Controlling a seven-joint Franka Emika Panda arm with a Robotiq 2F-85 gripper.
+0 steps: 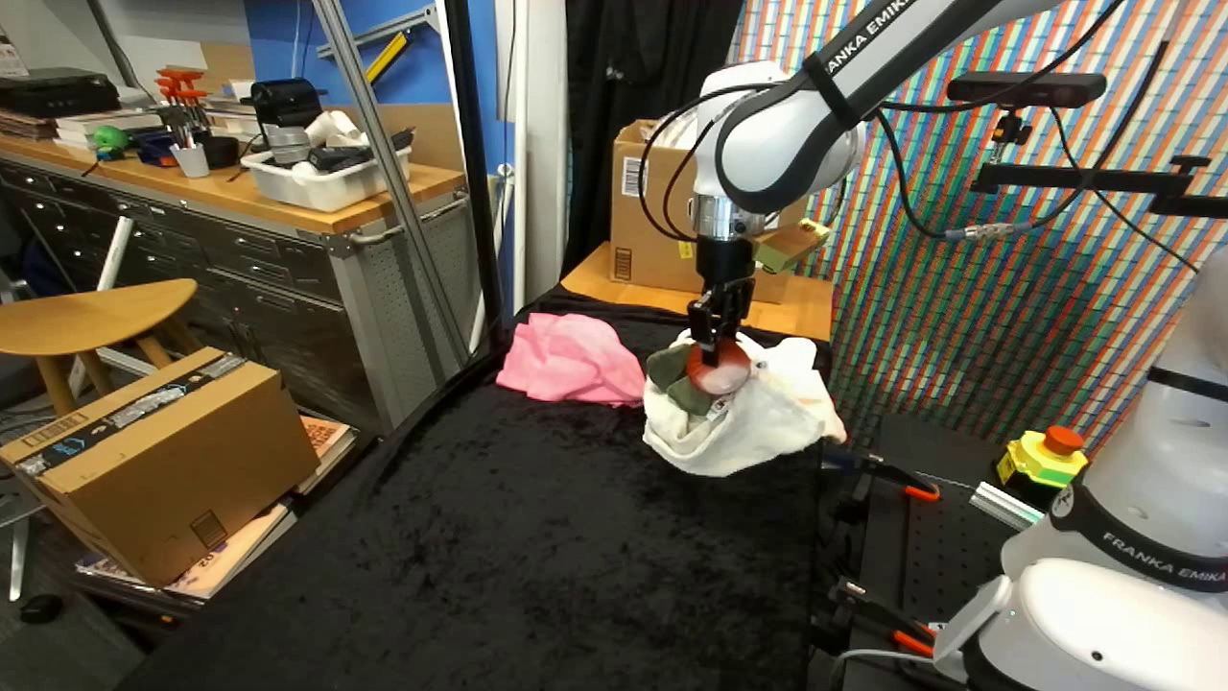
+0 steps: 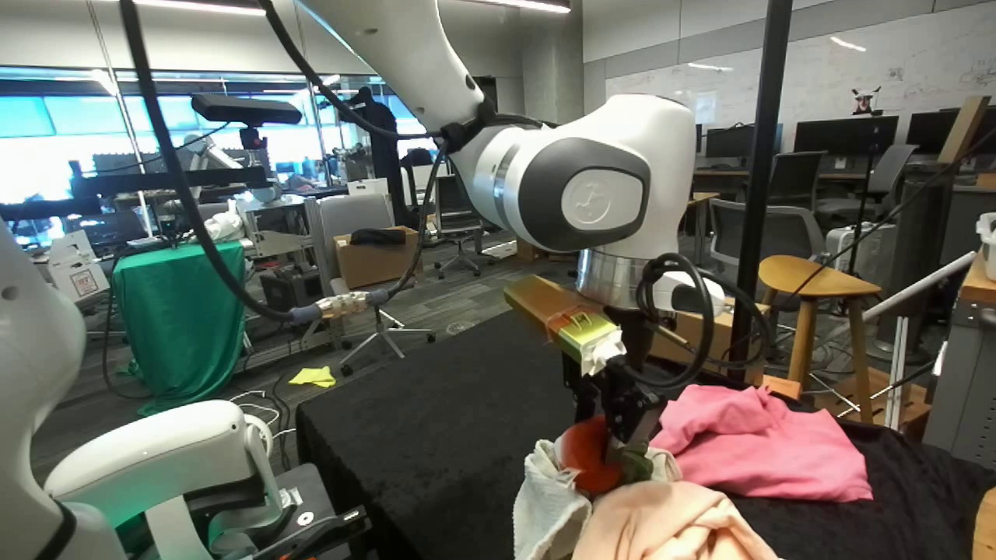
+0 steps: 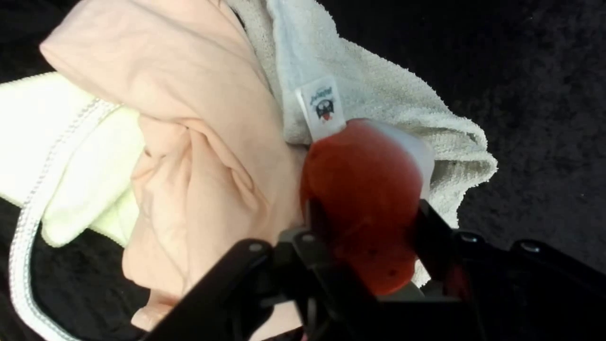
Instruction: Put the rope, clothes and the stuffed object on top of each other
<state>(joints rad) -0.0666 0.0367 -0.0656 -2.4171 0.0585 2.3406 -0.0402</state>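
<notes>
Claw (image 3: 371, 220) seemingly pinches the red toy (image 3: 364, 177), on or just above the towel (image 3: 378, 92), beside the peach cloth (image 3: 203, 90). Opened now, it could let that round toy roll off uneven folds; a fold caught with it would drag the towel. Left in the wrist view, the white cord (image 3: 22, 258), likely rope, could tangle. Farthest, at left in an exterior view, the pink cloth (image 1: 573, 357) may go unstacked

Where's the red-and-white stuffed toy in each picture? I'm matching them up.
In an exterior view: stuffed toy near centre, right of the pink cloth.
In an exterior view: stuffed toy low, left of the pink cloth.
In the wrist view: stuffed toy right of centre.
Shared landmark: the gripper, right at the stuffed toy.
</notes>
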